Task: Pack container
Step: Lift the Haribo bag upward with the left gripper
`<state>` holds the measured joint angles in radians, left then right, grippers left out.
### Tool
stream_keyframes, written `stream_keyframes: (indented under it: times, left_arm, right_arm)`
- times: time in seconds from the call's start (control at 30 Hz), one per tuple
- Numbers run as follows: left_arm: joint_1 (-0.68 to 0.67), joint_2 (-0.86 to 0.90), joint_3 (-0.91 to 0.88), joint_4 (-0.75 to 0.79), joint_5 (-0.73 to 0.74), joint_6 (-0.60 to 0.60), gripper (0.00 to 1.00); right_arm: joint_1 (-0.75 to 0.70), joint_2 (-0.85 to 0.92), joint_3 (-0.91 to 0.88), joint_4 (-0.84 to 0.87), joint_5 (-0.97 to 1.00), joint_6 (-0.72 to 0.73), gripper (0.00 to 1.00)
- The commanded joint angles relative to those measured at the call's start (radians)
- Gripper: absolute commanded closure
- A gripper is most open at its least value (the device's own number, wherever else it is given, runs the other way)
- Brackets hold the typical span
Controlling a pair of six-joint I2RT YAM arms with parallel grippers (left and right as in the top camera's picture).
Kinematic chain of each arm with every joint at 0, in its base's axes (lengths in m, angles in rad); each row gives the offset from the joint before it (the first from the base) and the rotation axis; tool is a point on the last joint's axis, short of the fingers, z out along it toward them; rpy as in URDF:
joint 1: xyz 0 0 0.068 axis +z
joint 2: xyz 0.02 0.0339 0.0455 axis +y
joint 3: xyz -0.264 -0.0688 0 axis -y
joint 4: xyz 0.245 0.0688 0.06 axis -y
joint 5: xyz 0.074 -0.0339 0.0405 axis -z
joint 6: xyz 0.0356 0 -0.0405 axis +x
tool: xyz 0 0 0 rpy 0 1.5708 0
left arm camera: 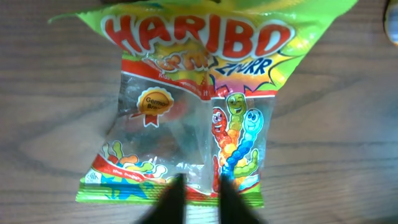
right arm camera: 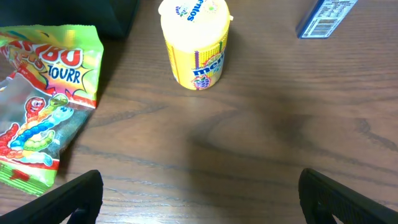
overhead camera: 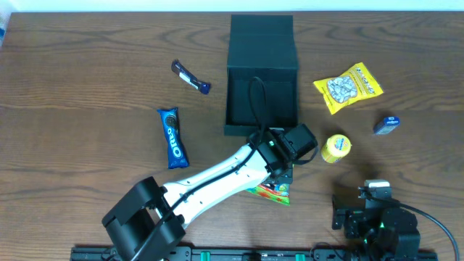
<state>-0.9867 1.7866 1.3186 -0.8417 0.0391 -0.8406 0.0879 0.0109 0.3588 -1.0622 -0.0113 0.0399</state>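
The dark teal-green container [overhead camera: 243,101] stands open at the table's back middle, its flap lid [overhead camera: 261,40] folded away behind it, and it looks empty. My left gripper [overhead camera: 279,181] is just in front of the container, with its fingers [left arm camera: 201,186] drawn close together above a green Haribo gummy bag [left arm camera: 186,93]. The bag [overhead camera: 274,192] lies flat on the table and also shows in the right wrist view [right arm camera: 37,99]. My right gripper [right arm camera: 199,193] is wide open and empty at the front right, over bare wood.
A blue Oreo packet [overhead camera: 172,136] and a dark blue snack bar [overhead camera: 191,77] lie left of the container. To its right are a yellow snack bag [overhead camera: 348,87], a yellow Mentos tub [overhead camera: 336,148] [right arm camera: 194,43] and a small blue box [overhead camera: 386,125] [right arm camera: 326,15].
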Motion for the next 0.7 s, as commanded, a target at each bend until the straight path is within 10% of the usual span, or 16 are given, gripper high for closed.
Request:
stream_keyframes:
  times: [0.0, 0.23, 0.67]
  left_arm:
    - [-0.011, -0.016, 0.000, -0.005, -0.026, -0.005, 0.57]
    - [-0.015, 0.025, 0.000, 0.010, -0.103, -0.004, 0.31]
    - [0.003, 0.137, 0.000, 0.108, -0.100, 0.008, 0.13]
  right_arm:
    - [-0.008, -0.005, -0.003, -0.008, -0.001, -0.011, 0.01]
    - [-0.008, -0.005, -0.003, -0.008, -0.001, -0.011, 0.01]
    - [-0.008, -0.005, -0.003, -0.008, -0.001, -0.011, 0.01]
